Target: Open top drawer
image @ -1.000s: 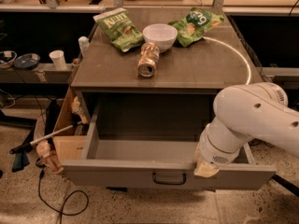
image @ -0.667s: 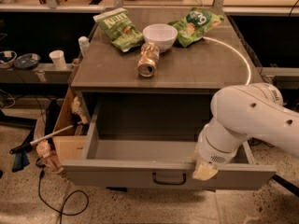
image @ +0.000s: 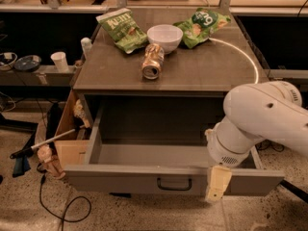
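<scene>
Countertop (image: 202, 73) holds can (image: 152, 61), bowl (image: 164, 36); claw (image: 217, 183) at top drawer (image: 120, 179).

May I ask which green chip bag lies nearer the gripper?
The bag right of the white bowl; the other lies left of it. The gripper hangs at the open top drawer's front, right of its handle.

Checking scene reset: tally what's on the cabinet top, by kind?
Green chip bags: 2
White bowl: 1
Can, on its side: 1
Total: 4
Small white container at left edge excluded: placement unclear.
Gripper is at the open top drawer front, right of its handle.
</scene>
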`<action>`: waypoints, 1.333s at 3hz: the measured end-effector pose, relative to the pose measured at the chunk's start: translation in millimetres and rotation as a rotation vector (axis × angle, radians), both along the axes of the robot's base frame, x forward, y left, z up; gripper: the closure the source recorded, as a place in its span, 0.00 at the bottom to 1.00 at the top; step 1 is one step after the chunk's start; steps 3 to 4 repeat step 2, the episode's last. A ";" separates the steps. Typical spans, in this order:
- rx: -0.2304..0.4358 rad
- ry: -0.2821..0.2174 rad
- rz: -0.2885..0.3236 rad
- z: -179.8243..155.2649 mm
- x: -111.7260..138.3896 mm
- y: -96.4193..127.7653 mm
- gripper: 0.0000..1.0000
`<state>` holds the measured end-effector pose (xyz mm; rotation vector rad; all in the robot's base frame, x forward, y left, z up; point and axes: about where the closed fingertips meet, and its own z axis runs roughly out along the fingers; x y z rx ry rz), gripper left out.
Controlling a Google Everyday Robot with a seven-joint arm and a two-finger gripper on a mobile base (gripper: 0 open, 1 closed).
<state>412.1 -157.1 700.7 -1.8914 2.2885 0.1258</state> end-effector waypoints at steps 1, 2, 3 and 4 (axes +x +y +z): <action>-0.009 -0.069 -0.007 17.5 17.3 -10.2 0.00; -0.009 -0.069 -0.007 17.5 17.3 -10.2 0.00; -0.009 -0.069 -0.007 17.5 17.3 -10.2 0.00; -0.009 -0.069 -0.007 17.5 17.3 -10.2 0.00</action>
